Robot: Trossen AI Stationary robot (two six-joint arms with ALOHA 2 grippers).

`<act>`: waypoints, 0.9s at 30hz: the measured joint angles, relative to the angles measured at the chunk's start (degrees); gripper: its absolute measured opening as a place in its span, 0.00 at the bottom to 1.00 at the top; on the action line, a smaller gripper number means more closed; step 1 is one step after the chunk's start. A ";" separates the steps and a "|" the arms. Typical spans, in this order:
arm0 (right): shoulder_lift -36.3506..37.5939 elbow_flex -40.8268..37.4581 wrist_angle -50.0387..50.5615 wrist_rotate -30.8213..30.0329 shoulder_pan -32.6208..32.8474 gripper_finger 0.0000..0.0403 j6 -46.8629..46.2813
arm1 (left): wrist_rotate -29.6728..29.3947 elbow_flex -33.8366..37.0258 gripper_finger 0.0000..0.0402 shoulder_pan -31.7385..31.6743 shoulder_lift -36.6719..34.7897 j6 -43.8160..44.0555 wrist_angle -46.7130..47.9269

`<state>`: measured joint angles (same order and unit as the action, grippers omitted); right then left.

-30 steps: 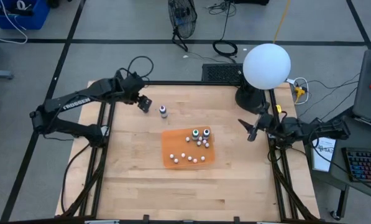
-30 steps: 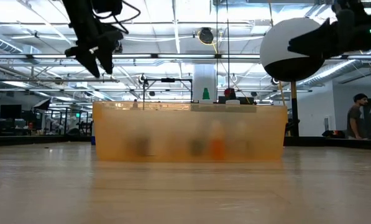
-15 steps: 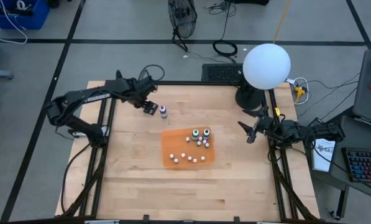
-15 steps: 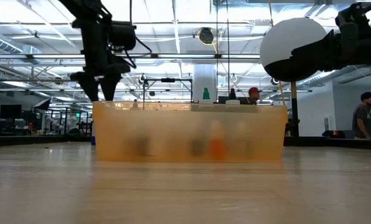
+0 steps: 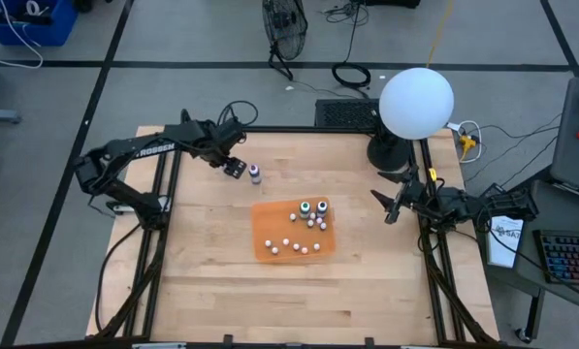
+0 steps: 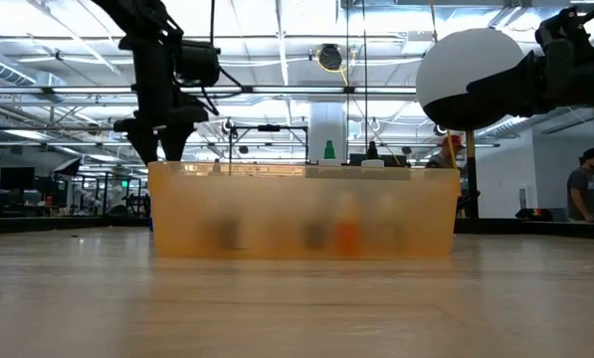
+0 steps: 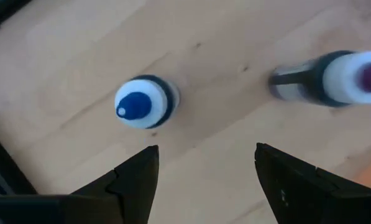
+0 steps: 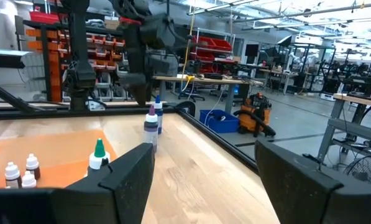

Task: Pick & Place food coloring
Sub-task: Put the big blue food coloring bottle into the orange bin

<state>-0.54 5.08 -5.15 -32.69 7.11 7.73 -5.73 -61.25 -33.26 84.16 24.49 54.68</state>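
Since the earlier frames the left arm has come down lower, and the left gripper (image 5: 235,169) is now hanging just beside the bottles at the far side of the counter (image 5: 211,262); it has barely shifted in the last half second.

Left fingers (image 7: 132,180) are standing spread, gripping nothing. Beyond their tips, the blue-capped bottle (image 7: 143,102) is standing upright on bare wood, seen cap-on, and the purple-capped bottle (image 7: 334,78) is standing near it (its body showing side-on from this angle). Neither is touching the fingers.

From overhead, the purple bottle is showing at (image 5: 255,174), outside the orange tray (image 5: 270,247) and just beyond its far edge. Two more bottles, a green-capped one (image 5: 305,207) and a dark-capped one (image 5: 322,207), are standing inside the tray among small white-capped bottles (image 5: 291,246).

The right gripper (image 5: 393,205) is waiting at the counter's right edge, raised, its fingers (image 8: 126,174) spread and empty.
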 joint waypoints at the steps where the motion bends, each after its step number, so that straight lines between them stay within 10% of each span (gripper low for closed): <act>1: 0.00 0.00 0.09 0.00 0.00 0.65 0.00 | 0.16 -0.12 0.66 0.00 -0.68 -0.11 -0.02; 11: 0.00 0.00 0.24 0.00 0.00 0.65 0.00 | -11.16 -0.10 0.64 -1.68 -3.12 -0.88 -0.69; 27: 0.00 0.00 0.24 0.00 0.01 0.65 0.11 | -3.24 -0.10 0.66 -5.73 6.08 -5.51 -4.86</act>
<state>-0.54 5.08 -4.91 -32.69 7.13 7.84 -8.97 -61.34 -38.98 90.24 18.99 49.82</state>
